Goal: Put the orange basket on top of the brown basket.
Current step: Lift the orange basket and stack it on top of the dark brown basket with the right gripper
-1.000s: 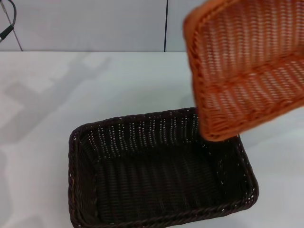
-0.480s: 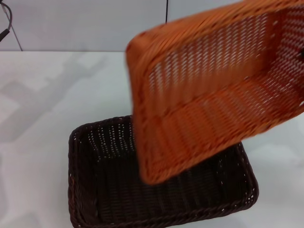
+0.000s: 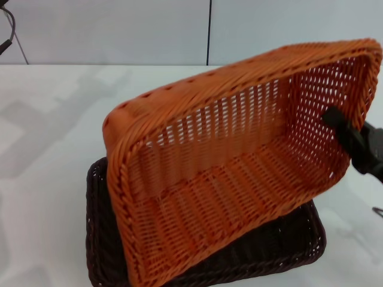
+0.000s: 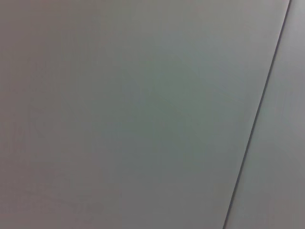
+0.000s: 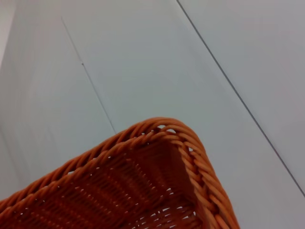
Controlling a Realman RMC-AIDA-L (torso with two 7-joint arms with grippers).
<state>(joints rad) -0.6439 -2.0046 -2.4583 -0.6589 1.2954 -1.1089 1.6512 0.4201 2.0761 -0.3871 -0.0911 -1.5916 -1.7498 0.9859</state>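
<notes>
Your orange basket (image 3: 239, 161) is in the air, tipped steeply so its open side faces you and its woven floor slopes down toward 7 o'clock. Its braided rim runs from the upper corner at 2 o'clock down to a low corner at about 7 o'clock, near the picture's lower edge. That low end hangs over the brown basket (image 3: 299, 242); you cannot tell whether the two touch.

The brown basket sits flat on the white tabletop (image 3: 54, 131), mostly hidden behind the orange one. Its left wall, at 8 o'clock, much of its near rim and its near right corner, at 5 o'clock, show.

Your right tool (image 3: 341, 122) is at 3 o'clock, a black finger (image 3: 350, 136) lying inside the orange basket's short end wall and clamping that wall, carrying the basket. In the right wrist view you see only one rounded corner of the orange basket (image 5: 157, 186) against a pale wall (image 5: 143, 62).

Your left tool does not appear; its wrist view shows just a plain grey panel (image 4: 133, 114) with one thin seam.
</notes>
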